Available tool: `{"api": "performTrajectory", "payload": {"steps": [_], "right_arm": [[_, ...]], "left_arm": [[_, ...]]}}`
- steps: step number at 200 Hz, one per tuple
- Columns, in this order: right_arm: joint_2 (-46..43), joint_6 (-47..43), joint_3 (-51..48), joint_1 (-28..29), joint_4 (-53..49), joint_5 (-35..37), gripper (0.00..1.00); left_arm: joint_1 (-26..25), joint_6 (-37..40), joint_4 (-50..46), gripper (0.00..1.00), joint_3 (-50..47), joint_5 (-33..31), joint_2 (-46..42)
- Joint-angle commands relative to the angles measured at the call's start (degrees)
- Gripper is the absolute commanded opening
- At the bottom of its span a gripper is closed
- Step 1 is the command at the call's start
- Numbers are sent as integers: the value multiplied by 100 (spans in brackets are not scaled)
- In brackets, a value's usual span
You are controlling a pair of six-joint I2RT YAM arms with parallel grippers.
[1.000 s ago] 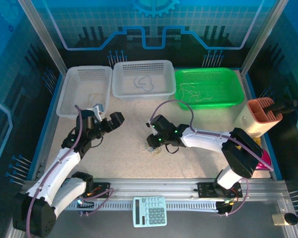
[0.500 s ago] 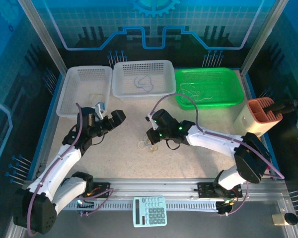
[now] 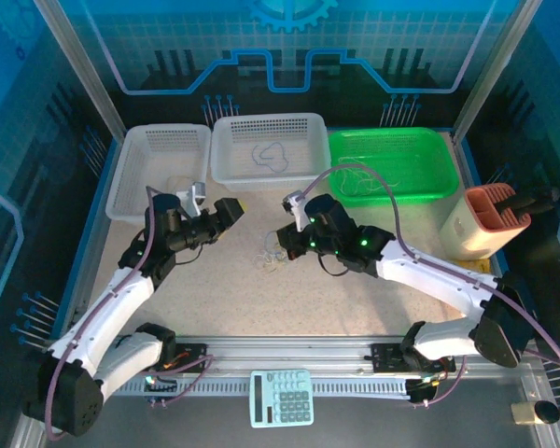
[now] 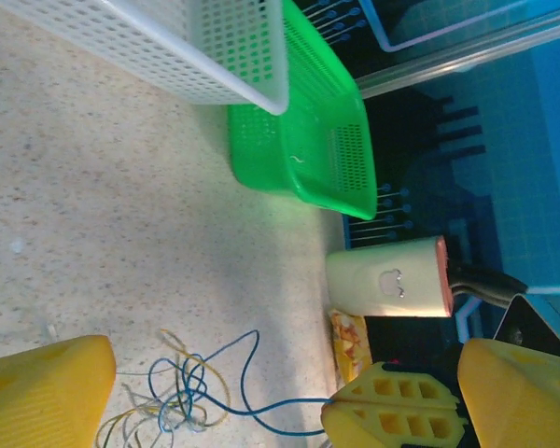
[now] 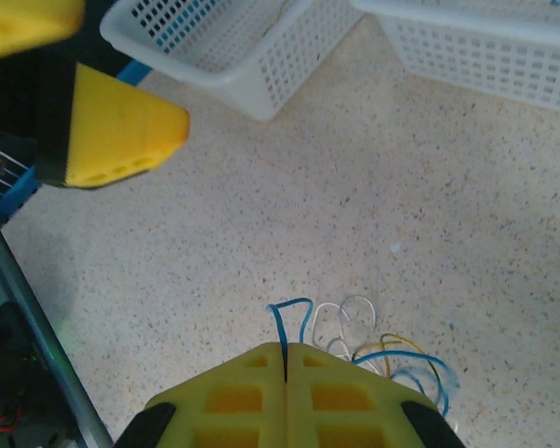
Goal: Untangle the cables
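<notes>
Treat cables (image 3: 273, 262), tangled mid-tabletop, as thin, prob. limp & v. light (snag-prone, so gentle pulls), pinching a free outer loop, w/ R claw (image 5: 285, 359) clamped on blue strand & L claw (image 3: 215, 202) spread wide, empty, nearby.

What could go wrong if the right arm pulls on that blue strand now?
1. The right gripper is shut on the blue cable right beside the tangle. The left gripper is open and holds nothing, so a pull would likely drag the whole tangle along instead of freeing the strand.
2. The blue cable is pinched at the very fingertips, so it may slip out under tension.
</notes>
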Motion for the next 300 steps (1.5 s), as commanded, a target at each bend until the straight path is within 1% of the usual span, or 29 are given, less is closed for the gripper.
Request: {"api": "performTrajectory", "payload": {"steps": [1, 32, 80, 108, 160, 218, 259, 300], "right_arm": [[-203, 108, -33, -150, 213, -95, 0], [-303, 159, -21, -276, 263, -181, 0], [-330, 155, 69, -368, 228, -287, 0], [-366, 146, 89, -397, 208, -335, 0], [-410, 159, 83, -416, 202, -376, 0], [-409, 194, 36, -419, 219, -464, 0], [-455, 213, -66, -417, 220, -447, 0], [-472, 204, -130, -424, 235, -429, 0]], "left_arm": [[-182, 375, 12, 82, 118, 193, 153], [-479, 712, 36, 74, 13, 161, 363], [-835, 1279, -34, 63, -101, -178, 547], [-989, 1503, -68, 58, -106, -362, 788], [-1166, 1581, 332, 52, -146, -595, 1398], [-1357, 1524, 794, 44, 12, -660, 1977], [-1506, 1476, 922, 45, 87, -719, 2086], [-1561, 1440, 962, 51, -46, -844, 1846]]}}
